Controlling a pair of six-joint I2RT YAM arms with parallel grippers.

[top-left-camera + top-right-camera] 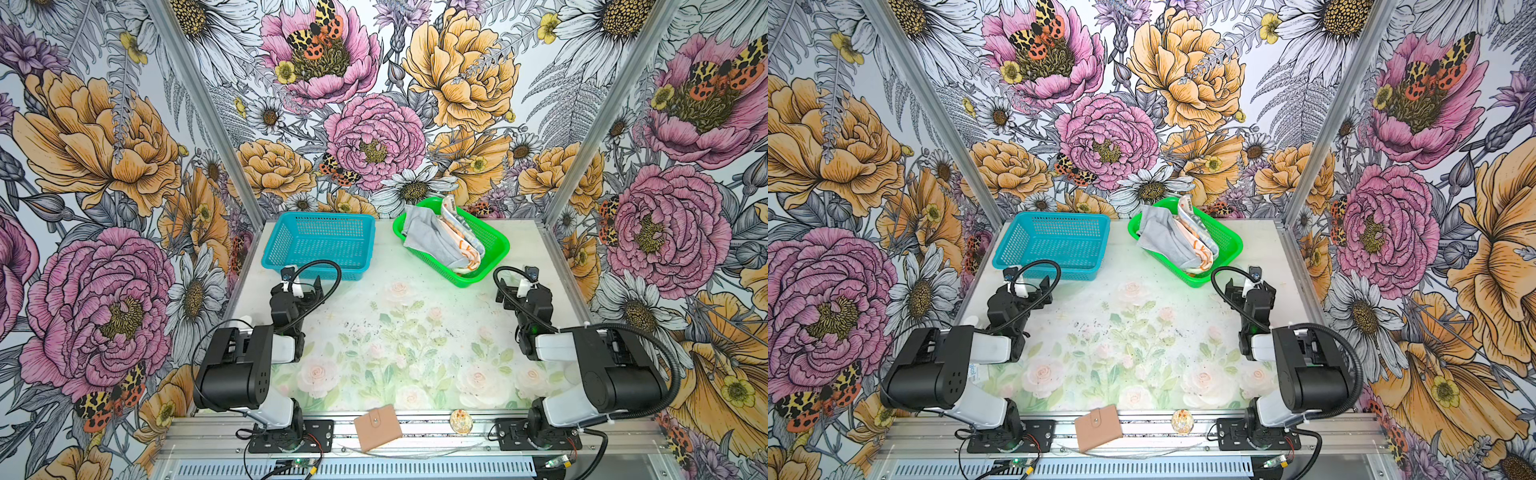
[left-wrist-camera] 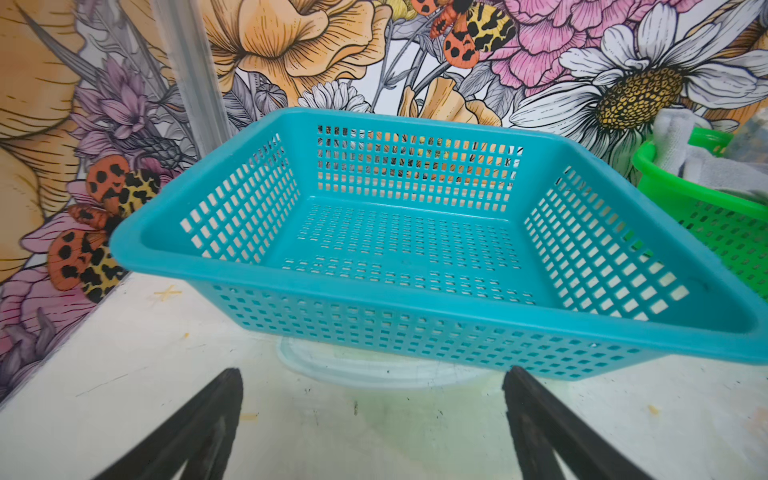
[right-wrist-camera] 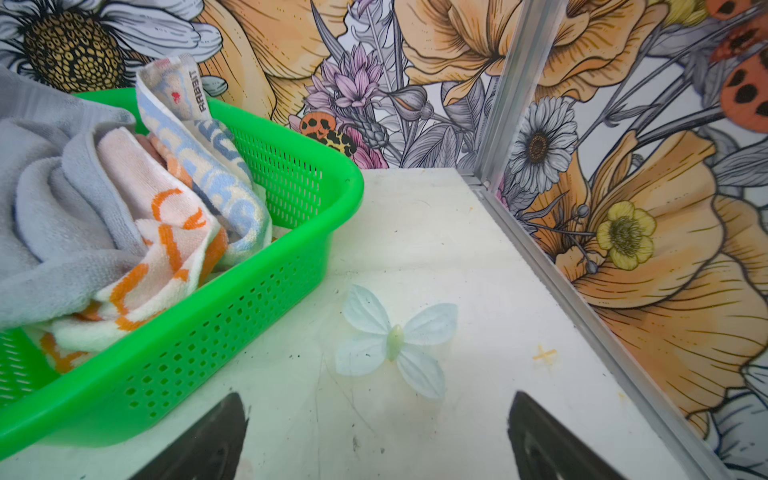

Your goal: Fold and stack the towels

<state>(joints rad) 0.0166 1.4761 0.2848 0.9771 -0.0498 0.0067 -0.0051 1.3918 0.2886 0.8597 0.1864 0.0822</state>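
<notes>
Folded low, left arm (image 1: 237, 374) and right arm (image 1: 615, 374) hold their jaws wide apart.

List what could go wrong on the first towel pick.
1. Grey towel, orange-and-cream towel and lettered towel are bunched together in the green basket; pulling one may drag the others or the basket.
2. Tan wallet lies at the table's front edge; a spread towel could snag it.

Teal basket (image 1: 328, 216) beside green basket (image 1: 492, 241), tan wallet (image 1: 377, 427) and round speckled object (image 1: 461, 421) on front rail
</notes>
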